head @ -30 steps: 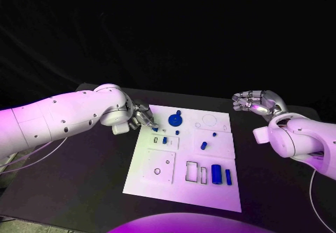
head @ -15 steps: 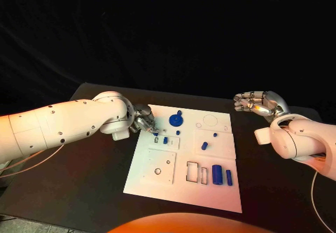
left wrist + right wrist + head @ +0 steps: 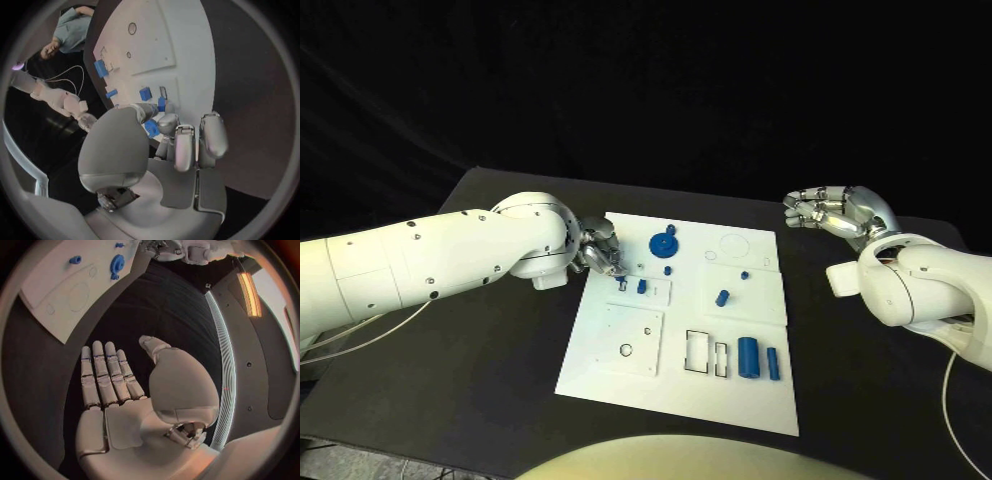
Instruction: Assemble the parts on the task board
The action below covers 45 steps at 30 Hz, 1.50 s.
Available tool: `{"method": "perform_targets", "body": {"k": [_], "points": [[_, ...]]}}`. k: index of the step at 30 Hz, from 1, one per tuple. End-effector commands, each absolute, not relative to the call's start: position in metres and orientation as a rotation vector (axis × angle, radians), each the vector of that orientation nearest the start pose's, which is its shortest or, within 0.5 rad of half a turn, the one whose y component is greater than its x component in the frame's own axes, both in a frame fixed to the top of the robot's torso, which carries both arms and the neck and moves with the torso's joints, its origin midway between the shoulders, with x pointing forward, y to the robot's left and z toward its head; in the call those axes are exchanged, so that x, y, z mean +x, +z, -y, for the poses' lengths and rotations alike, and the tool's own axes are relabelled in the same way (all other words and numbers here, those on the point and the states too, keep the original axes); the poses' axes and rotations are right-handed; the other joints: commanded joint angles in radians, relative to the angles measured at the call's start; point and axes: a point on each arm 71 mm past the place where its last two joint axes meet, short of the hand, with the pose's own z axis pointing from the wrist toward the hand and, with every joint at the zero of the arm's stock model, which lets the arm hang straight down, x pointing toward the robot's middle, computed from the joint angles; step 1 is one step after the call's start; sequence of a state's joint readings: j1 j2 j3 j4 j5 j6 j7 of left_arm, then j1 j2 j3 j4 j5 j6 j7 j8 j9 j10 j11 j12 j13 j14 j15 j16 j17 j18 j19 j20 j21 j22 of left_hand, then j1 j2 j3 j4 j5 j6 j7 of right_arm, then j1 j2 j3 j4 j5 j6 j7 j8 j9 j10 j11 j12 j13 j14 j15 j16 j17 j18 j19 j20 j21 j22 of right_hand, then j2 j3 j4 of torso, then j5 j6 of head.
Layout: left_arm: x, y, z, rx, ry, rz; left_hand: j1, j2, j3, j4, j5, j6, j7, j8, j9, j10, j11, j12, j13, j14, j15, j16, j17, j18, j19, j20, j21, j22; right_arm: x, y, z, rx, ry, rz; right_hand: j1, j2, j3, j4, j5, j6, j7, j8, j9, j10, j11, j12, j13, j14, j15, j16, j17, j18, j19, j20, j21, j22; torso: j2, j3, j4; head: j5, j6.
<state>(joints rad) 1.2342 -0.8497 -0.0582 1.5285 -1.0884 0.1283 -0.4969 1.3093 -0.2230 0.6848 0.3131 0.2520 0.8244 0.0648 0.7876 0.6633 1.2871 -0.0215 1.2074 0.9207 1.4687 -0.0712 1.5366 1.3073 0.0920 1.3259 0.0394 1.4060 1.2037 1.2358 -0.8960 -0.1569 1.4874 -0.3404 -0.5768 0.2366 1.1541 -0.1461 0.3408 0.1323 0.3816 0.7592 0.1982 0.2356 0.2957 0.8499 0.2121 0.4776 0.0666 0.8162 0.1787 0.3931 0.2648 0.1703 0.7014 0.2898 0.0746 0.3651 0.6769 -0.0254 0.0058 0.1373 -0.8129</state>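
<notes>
The white task board lies in the middle of the black table. My left hand is over the board's far left edge and pinches a small blue part at its fingertips. In the left wrist view that part sits just past the thumb, next to a narrow slot. A second small blue part stands right beside it. My right hand hovers off the board's far right corner; the right wrist view shows its palm flat and holding nothing.
A round blue gear-like part lies near the board's far edge, with small blue pegs around the middle. Two blue cylinders lie by rectangular slots at the near right. Bare black table surrounds the board.
My left hand has brought the small blue part a little nearer, towards the slot on the board. The right hand has stayed where it was.
</notes>
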Motion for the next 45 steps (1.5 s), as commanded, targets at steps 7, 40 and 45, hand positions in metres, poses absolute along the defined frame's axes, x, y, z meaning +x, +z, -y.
{"method": "perform_targets", "body": {"k": [7,40,45], "points": [[0.4773,-0.2175,-0.2159,-0.123,-0.398,-2.315,0.005,-0.009,0.138,-0.128,0.004,0.022,-0.013,0.005,0.085,0.010,-0.001,0.005,0.004,0.083,-0.006,0.003,0.188,-0.012,0.008,-0.002,0.006,0.001,0.4881,-0.2038,0.2589,0.875,1.044,-1.484,0.003,0.007,0.005,-0.003,0.006,-0.005,0.075,0.003,0.001,-0.008,-0.001,0.007,0.000,-0.005,0.000,0.006,-0.002,0.001,-0.008,-0.001,-0.001,-0.002,0.000,0.0003,-0.0002,0.001,-0.003],[0.4726,-0.2261,-0.2114,-0.066,-0.370,-2.339,-0.002,-0.018,0.152,-0.131,0.005,0.029,-0.015,0.009,0.087,0.012,-0.003,0.004,0.001,0.083,-0.007,0.004,0.191,-0.012,0.008,-0.003,0.006,0.002,0.4881,-0.2042,0.2595,0.877,1.043,-1.487,0.004,0.008,0.005,-0.003,0.007,-0.004,0.075,0.003,0.001,-0.008,-0.001,0.008,0.000,-0.005,0.000,0.008,-0.003,0.001,-0.008,-0.001,-0.001,-0.002,0.000,0.0015,-0.0020,0.002,-0.012],[0.4722,-0.2264,-0.2114,-0.061,-0.367,-2.343,-0.004,-0.019,0.155,-0.132,0.006,0.030,-0.015,0.010,0.087,0.012,-0.003,0.004,0.002,0.083,-0.007,0.004,0.191,-0.013,0.008,-0.003,0.007,0.003,0.4883,-0.2044,0.2595,0.877,1.042,-1.486,0.005,0.008,0.005,-0.003,0.007,-0.004,0.075,0.003,0.001,-0.008,-0.001,0.009,0.000,-0.005,0.000,0.008,-0.004,0.001,-0.008,-0.001,-0.001,-0.002,0.000,0.0013,-0.0012,0.002,-0.014]]}}
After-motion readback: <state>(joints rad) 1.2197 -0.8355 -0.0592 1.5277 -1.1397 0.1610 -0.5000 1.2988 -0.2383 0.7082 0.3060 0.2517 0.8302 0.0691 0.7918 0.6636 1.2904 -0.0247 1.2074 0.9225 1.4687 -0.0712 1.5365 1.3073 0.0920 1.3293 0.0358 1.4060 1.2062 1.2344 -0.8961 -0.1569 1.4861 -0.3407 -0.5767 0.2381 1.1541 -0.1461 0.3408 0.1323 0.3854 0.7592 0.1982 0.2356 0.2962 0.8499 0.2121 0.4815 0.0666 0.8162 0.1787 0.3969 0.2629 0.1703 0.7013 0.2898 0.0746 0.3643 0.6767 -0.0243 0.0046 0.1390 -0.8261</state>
